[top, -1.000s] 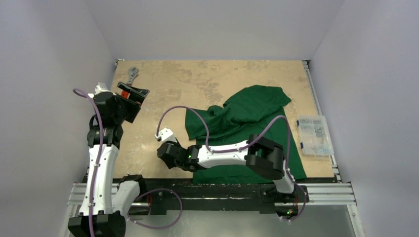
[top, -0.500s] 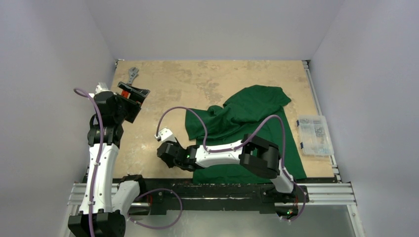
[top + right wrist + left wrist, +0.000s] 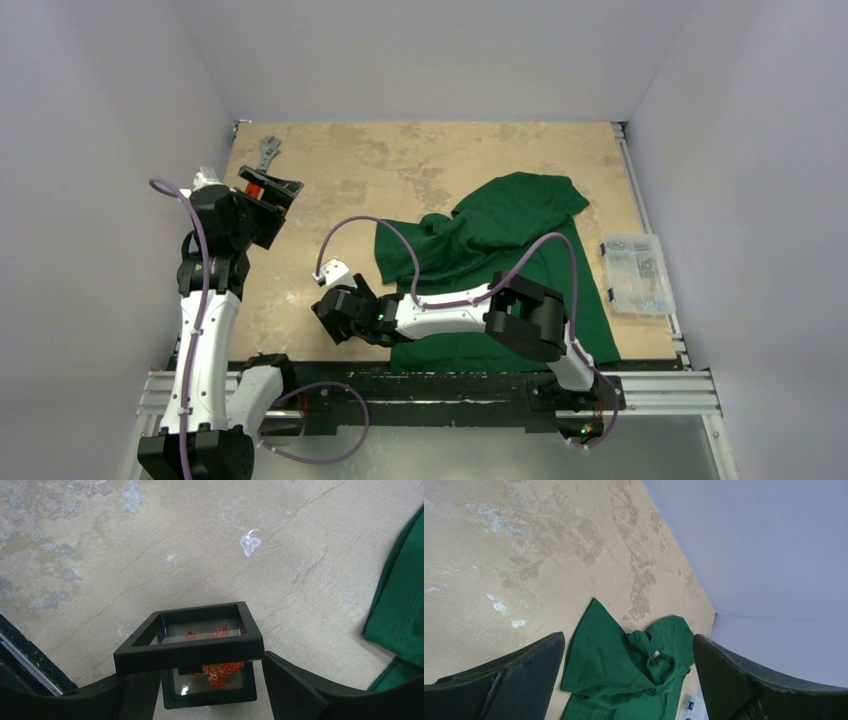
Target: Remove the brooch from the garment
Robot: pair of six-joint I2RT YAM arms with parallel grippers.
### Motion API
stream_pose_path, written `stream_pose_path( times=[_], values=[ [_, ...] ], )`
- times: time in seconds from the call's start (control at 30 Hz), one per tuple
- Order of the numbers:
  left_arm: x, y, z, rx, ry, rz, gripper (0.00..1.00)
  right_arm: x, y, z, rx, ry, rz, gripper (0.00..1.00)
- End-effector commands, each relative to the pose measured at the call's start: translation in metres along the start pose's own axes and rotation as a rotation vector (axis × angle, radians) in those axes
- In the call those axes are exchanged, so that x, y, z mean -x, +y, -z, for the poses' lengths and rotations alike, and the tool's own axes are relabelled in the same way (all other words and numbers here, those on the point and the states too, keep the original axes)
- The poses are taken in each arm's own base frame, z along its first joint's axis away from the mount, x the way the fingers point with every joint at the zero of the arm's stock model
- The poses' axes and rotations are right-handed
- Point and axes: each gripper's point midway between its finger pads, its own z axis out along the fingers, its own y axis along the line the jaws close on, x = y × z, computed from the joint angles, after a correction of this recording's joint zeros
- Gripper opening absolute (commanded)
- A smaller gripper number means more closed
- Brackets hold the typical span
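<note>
The orange-red brooch (image 3: 220,672) lies inside a small black display case (image 3: 210,692) whose hinged lid (image 3: 190,650) stands partly raised, on the bare table. My right gripper (image 3: 200,670) is low over the table with a finger on each side of the case; a thin gap shows at the right finger, so it is open. In the top view it (image 3: 335,312) is left of the dark green garment (image 3: 500,230), whose edge shows at the right wrist view's right side (image 3: 400,605). My left gripper (image 3: 265,195) is raised at the far left, open and empty (image 3: 629,637). The garment (image 3: 624,675) lies crumpled far below it.
A grey wrench (image 3: 268,152) lies at the table's back left corner. A clear plastic parts box (image 3: 638,273) sits at the right edge beside the garment. The right arm and its cable cross over the garment's near part.
My right gripper has opened wider. The left arm has not moved.
</note>
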Motion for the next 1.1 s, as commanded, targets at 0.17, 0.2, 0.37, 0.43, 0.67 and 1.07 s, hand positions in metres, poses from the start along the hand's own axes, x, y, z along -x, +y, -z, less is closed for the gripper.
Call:
stream_pose_path(
  times=[0.17,0.2,0.37,0.43,0.67,1.07],
  values=[
    [0.011,-0.014,0.005,-0.043,-0.031,-0.010,1.00,0.038,0.007,0.026,0.055,-0.078,-0.045,0.84],
    [0.010,-0.014,0.005,-0.042,-0.029,-0.012,1.00,0.038,0.006,0.029,0.056,-0.074,-0.048,0.84],
    [0.009,-0.011,0.005,-0.033,-0.027,-0.019,1.00,0.035,0.002,0.043,0.070,-0.061,-0.068,0.85],
    [0.009,-0.010,0.003,-0.030,-0.024,-0.021,1.00,0.031,-0.001,0.046,0.070,-0.055,-0.070,0.85],
    [0.009,-0.014,0.002,-0.030,0.000,-0.082,1.00,0.016,-0.015,0.066,0.093,-0.037,-0.042,0.85],
    [-0.010,0.002,-0.005,0.059,0.325,-0.496,1.00,0.057,-0.096,0.093,0.017,-0.131,-0.104,0.90]
  ],
)
